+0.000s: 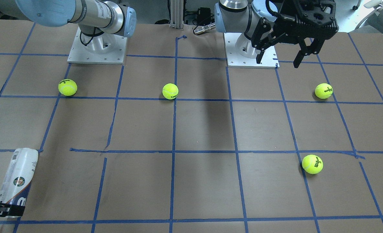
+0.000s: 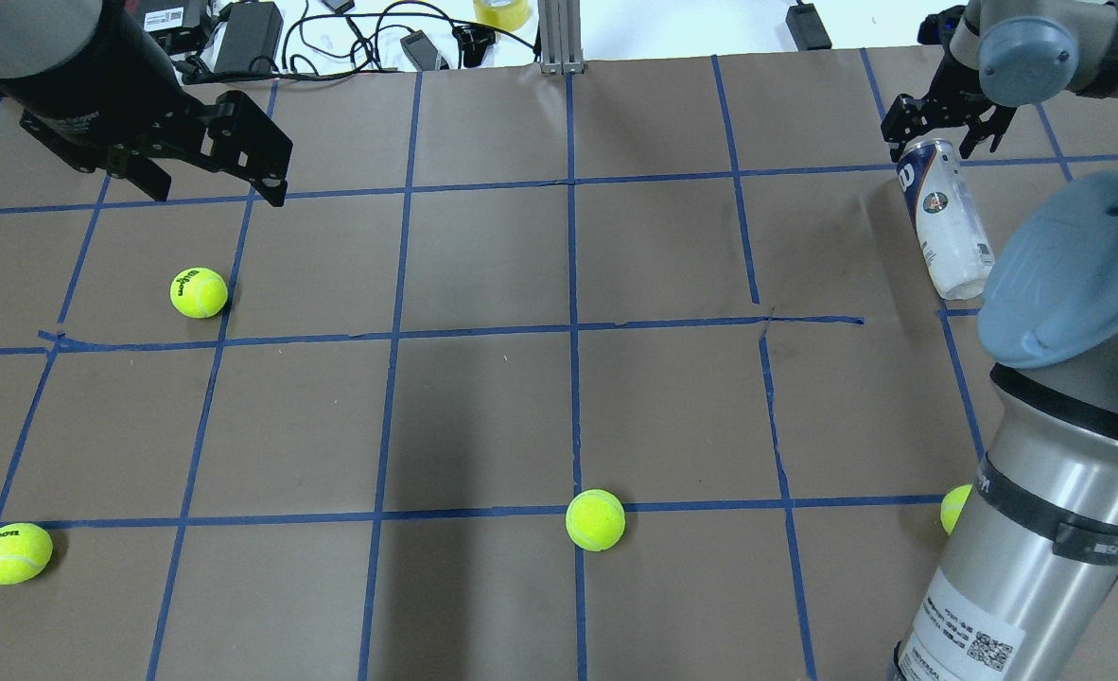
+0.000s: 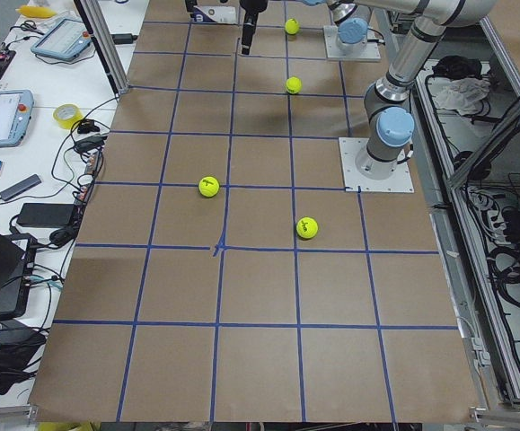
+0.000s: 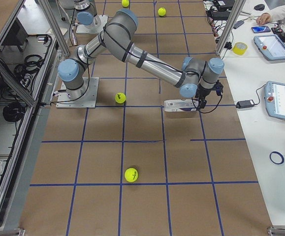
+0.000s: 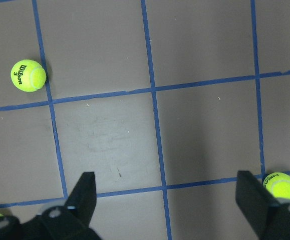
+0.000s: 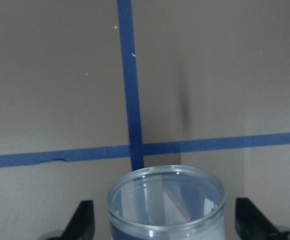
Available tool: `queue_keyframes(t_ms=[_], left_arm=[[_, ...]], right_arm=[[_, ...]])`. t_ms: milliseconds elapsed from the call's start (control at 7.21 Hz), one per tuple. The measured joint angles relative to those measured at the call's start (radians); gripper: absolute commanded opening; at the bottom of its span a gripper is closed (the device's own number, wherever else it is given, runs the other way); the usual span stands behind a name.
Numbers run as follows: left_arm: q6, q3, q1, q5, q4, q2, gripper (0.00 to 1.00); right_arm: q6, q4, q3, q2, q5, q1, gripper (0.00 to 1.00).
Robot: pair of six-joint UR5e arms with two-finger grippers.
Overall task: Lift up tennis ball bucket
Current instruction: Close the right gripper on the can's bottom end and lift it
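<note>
The tennis ball bucket (image 2: 947,222), a clear can with a white label and a navy band, lies on its side at the far right of the table. It also shows in the front view (image 1: 16,181) and the right side view (image 4: 179,105). My right gripper (image 2: 937,137) straddles its navy-band end. In the right wrist view the can's rim (image 6: 167,187) sits between the two fingers (image 6: 84,222) with small gaps on both sides, so the gripper (image 6: 165,225) is open. My left gripper (image 1: 278,63) is open and empty, high above the table's left side.
Several yellow-green tennis balls lie loose: one (image 2: 199,292) under the left gripper, one (image 2: 13,552) near left, one (image 2: 595,519) near centre, one (image 2: 956,508) behind the right arm's elbow (image 2: 1079,274). Cables and boxes lie beyond the far edge.
</note>
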Motion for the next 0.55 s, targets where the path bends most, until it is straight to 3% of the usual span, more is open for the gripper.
queue_keyframes(t_ms=[416, 555], left_arm=[[0.000, 0.000, 0.000, -0.001, 0.000, 0.000, 1.00], [0.000, 0.000, 0.000, 0.000, 0.000, 0.000, 1.00]], right_arm=[[-0.017, -0.022, 0.026, 0.009, -0.003, -0.001, 1.00], [-0.021, -0.038, 0.032, 0.007, -0.001, -0.001, 0.96]])
